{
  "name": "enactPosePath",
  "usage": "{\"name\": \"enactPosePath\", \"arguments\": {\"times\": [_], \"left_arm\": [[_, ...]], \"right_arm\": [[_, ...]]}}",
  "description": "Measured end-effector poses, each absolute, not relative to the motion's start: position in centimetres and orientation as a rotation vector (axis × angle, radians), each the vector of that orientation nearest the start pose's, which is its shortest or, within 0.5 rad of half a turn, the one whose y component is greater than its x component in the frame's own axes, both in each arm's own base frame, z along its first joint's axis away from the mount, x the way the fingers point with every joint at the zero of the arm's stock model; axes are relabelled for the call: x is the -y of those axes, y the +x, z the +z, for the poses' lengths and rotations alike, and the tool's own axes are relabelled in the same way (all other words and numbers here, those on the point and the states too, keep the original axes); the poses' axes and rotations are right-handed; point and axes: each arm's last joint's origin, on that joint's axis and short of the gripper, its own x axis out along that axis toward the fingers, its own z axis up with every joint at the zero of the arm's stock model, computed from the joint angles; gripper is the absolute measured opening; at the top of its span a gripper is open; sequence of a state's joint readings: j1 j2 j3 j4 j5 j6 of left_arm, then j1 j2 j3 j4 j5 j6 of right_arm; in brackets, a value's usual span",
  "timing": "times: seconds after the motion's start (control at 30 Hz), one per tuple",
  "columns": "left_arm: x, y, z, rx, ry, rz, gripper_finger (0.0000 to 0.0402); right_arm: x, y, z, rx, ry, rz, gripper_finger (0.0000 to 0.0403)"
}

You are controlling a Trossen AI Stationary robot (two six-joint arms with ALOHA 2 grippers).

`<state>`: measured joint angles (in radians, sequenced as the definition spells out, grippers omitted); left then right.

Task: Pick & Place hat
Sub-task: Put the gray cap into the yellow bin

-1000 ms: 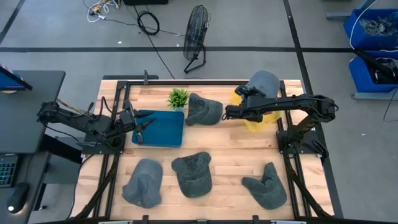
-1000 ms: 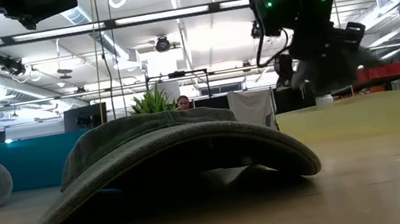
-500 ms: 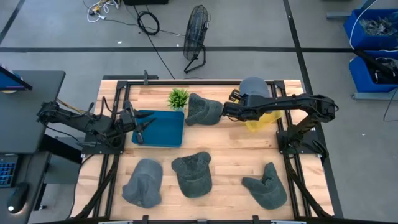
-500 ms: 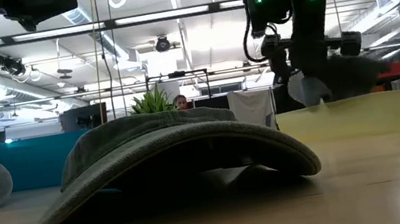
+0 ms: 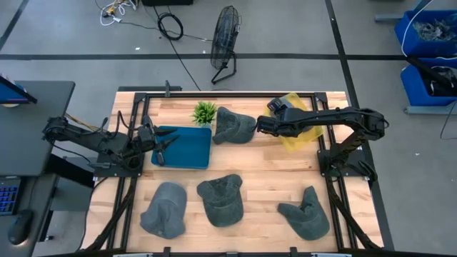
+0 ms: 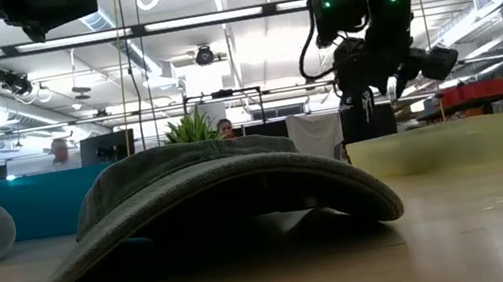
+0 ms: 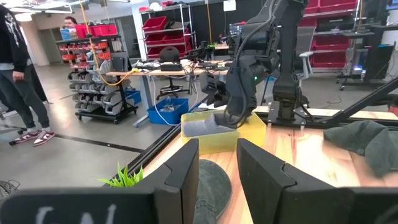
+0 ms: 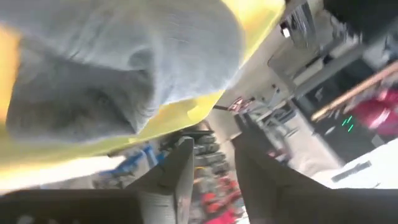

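Observation:
A grey hat point(image 8: 112, 68) lies inside the yellow bin point(image 5: 298, 140) at the table's far right; the left wrist view also shows this hat point(image 7: 205, 128) in the bin. My right gripper point(image 5: 287, 108) is opening low inside the bin, right at the grey hat. My left gripper point(image 5: 161, 151) waits open over the blue tray point(image 5: 187, 146) at the left. Several more grey hats lie on the table, one point(image 5: 234, 125) next to the bin.
Three grey hats point(image 5: 164, 208) point(image 5: 221, 198) point(image 5: 307, 212) lie along the near side; the middle one fills the low view point(image 6: 209, 193). A small green plant point(image 5: 205, 111) stands at the far edge beside the tray. People stand in the room beyond.
My right gripper has gone a little toward the table's left and down into the yellow bin, then opened and let go of the grey hat. The hat has dropped from the fingers into the bin.

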<state>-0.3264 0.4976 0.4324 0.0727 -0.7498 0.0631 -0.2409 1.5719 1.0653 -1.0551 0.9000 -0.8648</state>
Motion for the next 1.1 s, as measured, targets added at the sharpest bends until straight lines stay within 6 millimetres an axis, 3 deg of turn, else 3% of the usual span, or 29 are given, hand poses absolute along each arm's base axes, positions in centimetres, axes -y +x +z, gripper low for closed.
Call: {"name": "enactPosePath", "arguments": {"times": [0.17,0.37,0.6,0.8,0.9,1.1], "left_arm": [[2.2,12.5,27.4,-0.007,0.059,0.423,0.0112],[2.2,12.5,27.4,-0.007,0.059,0.423,0.0112],[2.2,12.5,27.4,-0.007,0.059,0.423,0.0112],[2.2,12.5,27.4,-0.007,0.059,0.423,0.0112],[2.2,12.5,27.4,-0.006,0.059,0.423,0.0112],[2.2,12.5,27.4,-0.007,0.059,0.423,0.0112]], "right_arm": [[8.3,25.3,21.6,-1.801,-0.995,-0.431,0.0142],[6.9,25.7,22.2,-1.712,-1.026,-0.561,0.0141],[4.8,26.4,25.7,-1.475,-0.831,-0.551,0.0139],[4.1,27.3,28.9,-1.129,-0.423,-0.532,0.0139],[4.0,27.7,29.7,-1.006,-0.293,-0.462,0.0139],[3.7,28.3,29.8,-0.951,-0.231,-0.332,0.0139]]}}
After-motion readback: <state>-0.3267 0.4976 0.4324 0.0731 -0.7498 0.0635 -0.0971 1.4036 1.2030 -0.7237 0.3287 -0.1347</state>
